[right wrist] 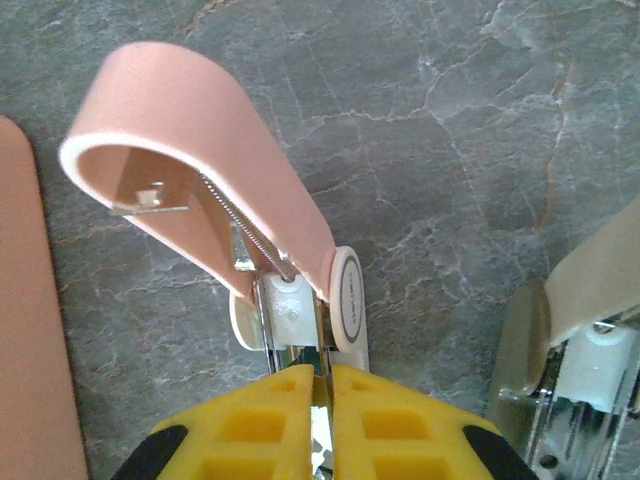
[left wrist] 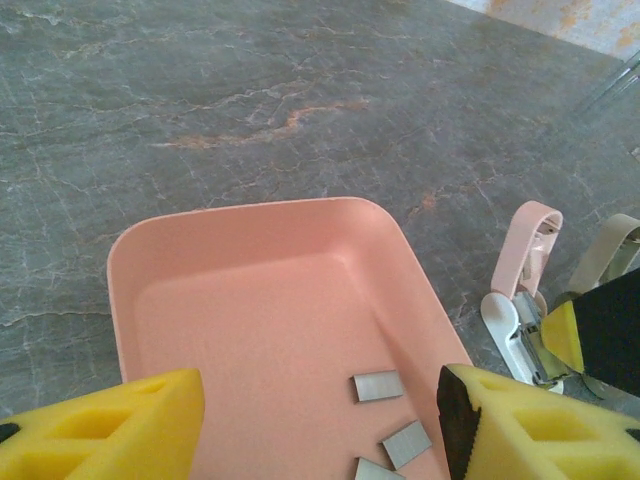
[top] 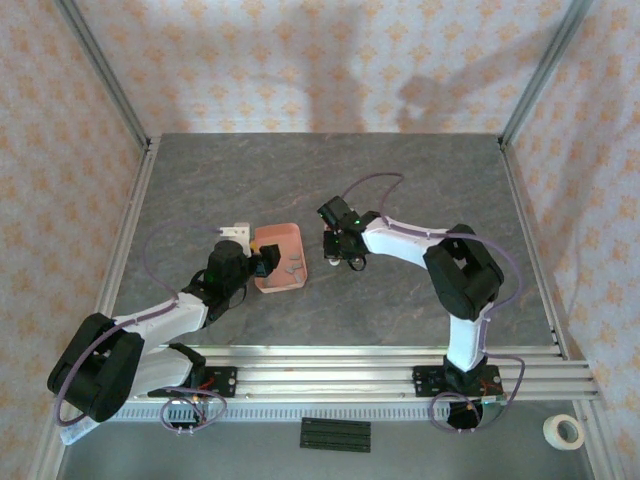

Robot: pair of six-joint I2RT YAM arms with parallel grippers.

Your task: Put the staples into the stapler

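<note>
The right gripper (right wrist: 322,385) was nearly shut over the pale pink and white mini stapler (right wrist: 200,130) (lid swung up) on the grey tabletop (top: 430,180), right of the salmon-pink square tray (left wrist: 250,215); the left gripper (left wrist: 320,440) gaped over its grey metal staples (left wrist: 378,386).

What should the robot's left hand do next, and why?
Probably lower the open left gripper onto a staple strip in the tray and pinch it, since the stapler by the right gripper is flipped open for loading.
</note>
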